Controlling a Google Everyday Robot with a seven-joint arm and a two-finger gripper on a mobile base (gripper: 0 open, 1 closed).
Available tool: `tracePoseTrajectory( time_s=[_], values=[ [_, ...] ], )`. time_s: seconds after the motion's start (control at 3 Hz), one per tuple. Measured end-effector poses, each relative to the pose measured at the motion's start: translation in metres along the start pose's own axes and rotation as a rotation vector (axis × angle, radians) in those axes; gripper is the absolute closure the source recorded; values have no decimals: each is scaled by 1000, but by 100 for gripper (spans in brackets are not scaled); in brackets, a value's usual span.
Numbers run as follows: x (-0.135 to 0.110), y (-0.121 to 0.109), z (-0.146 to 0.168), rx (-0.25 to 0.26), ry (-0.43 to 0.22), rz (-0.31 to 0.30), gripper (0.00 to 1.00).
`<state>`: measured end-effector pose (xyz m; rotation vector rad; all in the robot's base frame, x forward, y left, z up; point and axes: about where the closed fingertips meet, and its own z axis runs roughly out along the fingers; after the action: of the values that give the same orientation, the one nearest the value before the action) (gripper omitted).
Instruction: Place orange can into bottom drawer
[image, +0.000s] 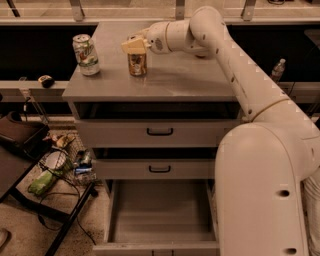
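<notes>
The orange can (137, 64) stands upright on the grey cabinet top (190, 80), towards the front left. My gripper (134, 45) is right at the can's top, reaching in from the right at the end of the white arm (235, 65), and it hides the can's lid. The bottom drawer (159, 215) is pulled open below, a wide grey tray with nothing in it. My arm's white body covers its right side.
A white-and-green can (86, 55) stands on the cabinet top left of the orange can. The two upper drawers (160, 131) (159, 169) with black handles are shut. A dark stand with cables and clutter (55, 170) sits on the floor at the left. A small bottle (278, 70) stands at the right.
</notes>
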<state>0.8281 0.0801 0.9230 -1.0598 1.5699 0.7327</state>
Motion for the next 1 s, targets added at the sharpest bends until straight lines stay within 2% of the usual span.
tracePoseTrajectory(
  time_s=[0.33, 0.67, 1.0],
  values=[
    [-36, 17, -16, -18, 19, -63, 100],
    [-102, 57, -95, 41, 22, -145, 100],
    [-131, 93, -167, 137, -13, -153, 100]
  ],
)
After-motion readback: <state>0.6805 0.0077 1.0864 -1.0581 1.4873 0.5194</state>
